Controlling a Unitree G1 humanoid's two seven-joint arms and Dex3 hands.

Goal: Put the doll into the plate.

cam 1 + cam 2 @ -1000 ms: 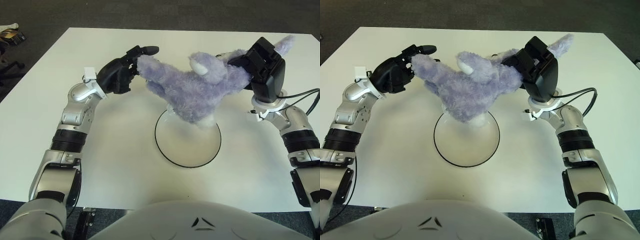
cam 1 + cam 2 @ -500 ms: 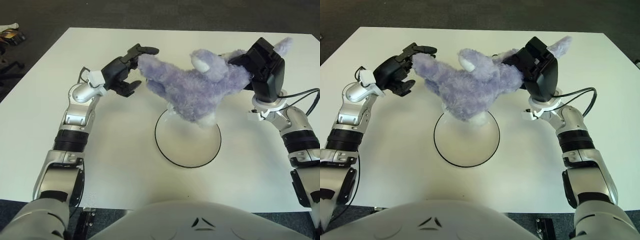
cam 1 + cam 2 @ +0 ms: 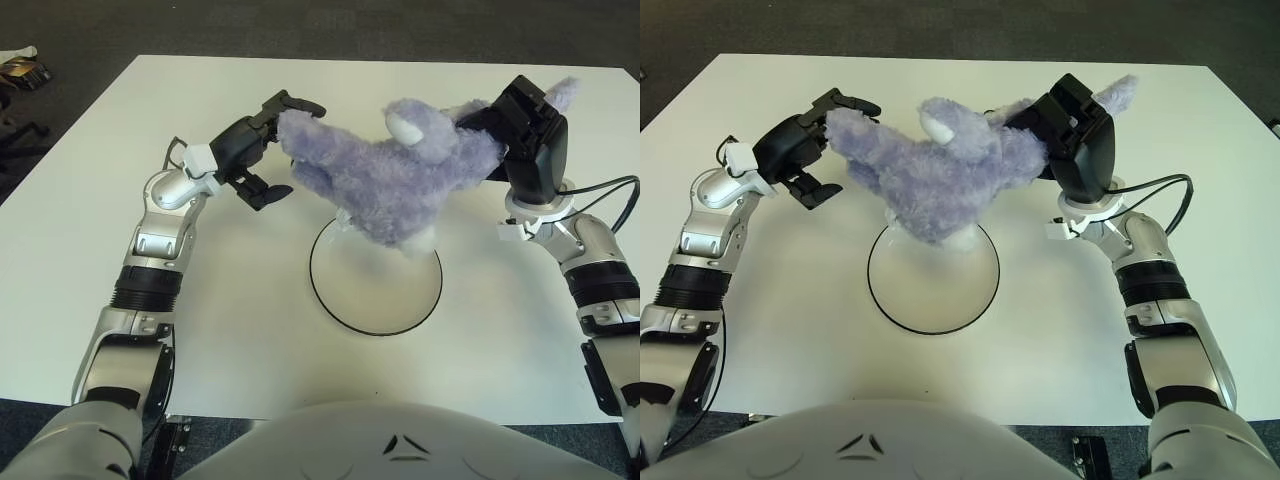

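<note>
The doll (image 3: 390,185) is a fluffy purple plush with a white ear. It hangs in the air over the far edge of the plate (image 3: 372,305), a white disc with a thin black rim. My right hand (image 3: 525,140) is shut on the doll's right end, near the table's right side. At the doll's left limb my left hand (image 3: 268,148) has its fingers spread. The upper fingers (image 3: 300,104) lie over the limb's tip and the lower ones point away beneath it. The doll's underside hides the plate's far rim.
The white table (image 3: 240,310) stretches around the plate, with dark carpet beyond its edges. A black cable (image 3: 605,188) loops from my right wrist. A small dark object (image 3: 20,70) lies on the floor at the far left.
My left hand is still open at the doll's left limb, with the wrist turned. The right hand still holds the doll in nearly the same place.
</note>
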